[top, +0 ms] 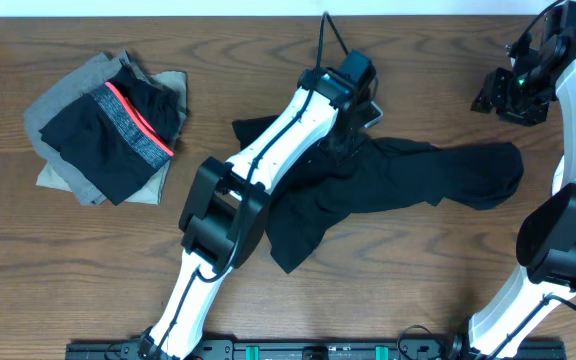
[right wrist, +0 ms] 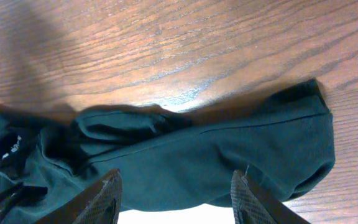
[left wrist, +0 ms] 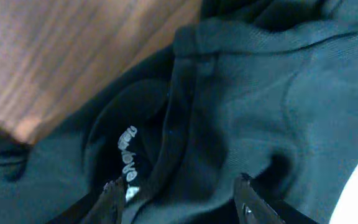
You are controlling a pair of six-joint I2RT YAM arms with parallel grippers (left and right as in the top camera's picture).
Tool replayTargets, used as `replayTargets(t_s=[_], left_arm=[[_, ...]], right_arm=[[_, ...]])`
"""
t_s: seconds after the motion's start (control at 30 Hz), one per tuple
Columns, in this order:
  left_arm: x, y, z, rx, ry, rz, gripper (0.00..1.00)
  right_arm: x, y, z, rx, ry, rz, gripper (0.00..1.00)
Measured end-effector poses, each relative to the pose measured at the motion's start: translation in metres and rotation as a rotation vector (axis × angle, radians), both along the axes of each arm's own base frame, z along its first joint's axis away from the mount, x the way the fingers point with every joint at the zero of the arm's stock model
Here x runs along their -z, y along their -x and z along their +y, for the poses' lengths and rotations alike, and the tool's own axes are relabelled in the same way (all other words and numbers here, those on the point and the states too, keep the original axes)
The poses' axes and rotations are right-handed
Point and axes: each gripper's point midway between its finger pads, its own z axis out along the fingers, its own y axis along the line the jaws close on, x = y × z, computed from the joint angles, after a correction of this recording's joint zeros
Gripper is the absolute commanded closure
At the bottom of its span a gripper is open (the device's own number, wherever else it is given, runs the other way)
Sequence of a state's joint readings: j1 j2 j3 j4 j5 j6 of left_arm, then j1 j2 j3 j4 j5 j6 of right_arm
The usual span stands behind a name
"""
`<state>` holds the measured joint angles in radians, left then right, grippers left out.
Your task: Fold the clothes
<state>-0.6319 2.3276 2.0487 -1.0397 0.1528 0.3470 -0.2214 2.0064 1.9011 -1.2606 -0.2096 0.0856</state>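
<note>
**Overhead view.** The black T-shirt (top: 408, 170) lies crumpled across the middle of the table (top: 268, 40), well apart from the pile of other garments (top: 108, 125) at the left. The left gripper (top: 351, 135) is down at the shirt's upper edge, and its jaws are hidden under the wrist in this view. The right gripper (top: 508, 95) hangs clear of the cloth, near its right end. Its jaw state cannot be read from here.

**Left wrist view.** The jaws stand spread with bunched cloth between them, and nothing is pinched. The neck label (left wrist: 128, 158) sits just beside one fingertip. Recommended procedure: close on the collar band alone, then lift and draw the shirt out flat before attempting any fold. The number of layers beneath cannot be seen.

**Right wrist view.** The jaws are spread and empty above the shirt's rolled end. Whether that end is a sleeve or a hem cannot be told, because the seams are lost in the dark cloth.
</note>
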Motion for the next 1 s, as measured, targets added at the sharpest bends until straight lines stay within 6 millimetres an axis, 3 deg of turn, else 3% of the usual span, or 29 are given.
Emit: replayTargets(t_s=[0.13,0.2,0.33,0.5,0.7,0.87,1.0], left_arm=[[0.007,-0.002,0.001,0.003,-0.004,0.0,0.87],[0.006,-0.001,0.002,0.005,-0.006,0.001,0.94],[0.004,0.009,0.009,0.012,-0.039,0.044,0.94],[-0.014,0.012,0.019,-0.013,-0.08,0.046,0.94],[-0.067,0.021,0.042,-0.049,-0.125,-0.018,0.94],[-0.121,0.017,0.078,-0.166,-0.207,-0.159,0.94],[-0.131,0.006,0.108,-0.305,-0.262,-0.204,0.94]], right_arm=[[0.0,0.001,0.0,0.0,-0.001,0.006,0.46],[0.0,0.001,0.0,0.0,-0.001,0.006,0.46],[0.0,0.002,0.0,0.0,-0.002,0.006,0.45],[0.0,0.001,0.0,0.0,-0.001,0.004,0.45],[0.0,0.0,0.0,0.0,0.003,0.0,0.41],[-0.001,-0.004,-0.002,0.001,0.012,-0.017,0.41],[0.003,-0.005,-0.002,0.001,0.011,-0.012,0.41]])
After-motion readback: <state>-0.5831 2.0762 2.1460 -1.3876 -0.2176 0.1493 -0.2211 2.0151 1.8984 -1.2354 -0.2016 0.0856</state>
